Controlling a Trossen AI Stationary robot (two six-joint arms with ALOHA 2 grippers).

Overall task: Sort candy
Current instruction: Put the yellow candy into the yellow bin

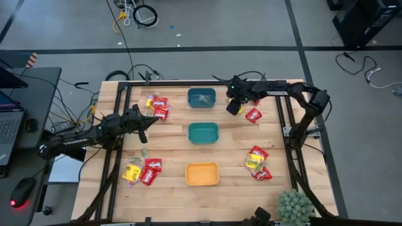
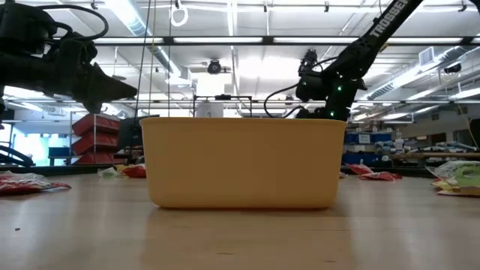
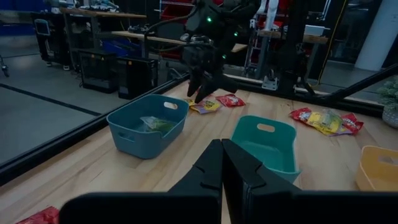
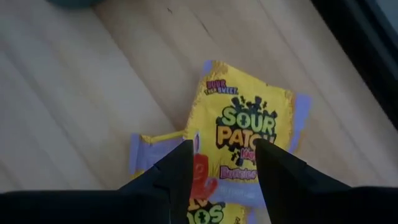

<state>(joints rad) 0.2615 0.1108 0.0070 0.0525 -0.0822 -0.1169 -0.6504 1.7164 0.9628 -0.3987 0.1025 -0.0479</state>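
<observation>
On the light wooden table [image 1: 169, 194] stand three bins in a row, blue-grey [image 1: 201, 98], teal [image 1: 203, 132] and orange [image 1: 201, 174], with small shiny candy packets lying in piles around them. Your right gripper [image 4: 221, 163] hovers with jaws spread over a yellow Sour Patch packet [image 4: 249, 134] beside the blue-grey bin. I judge you are picking: lower, then close. The left gripper [image 3: 221, 163], jaws pressed together, waits near the teal bin.

Lower end of the yellow candy packet [image 4: 249, 134] hidden behind the right hand [image 4: 225, 180], wording there unreadable
</observation>
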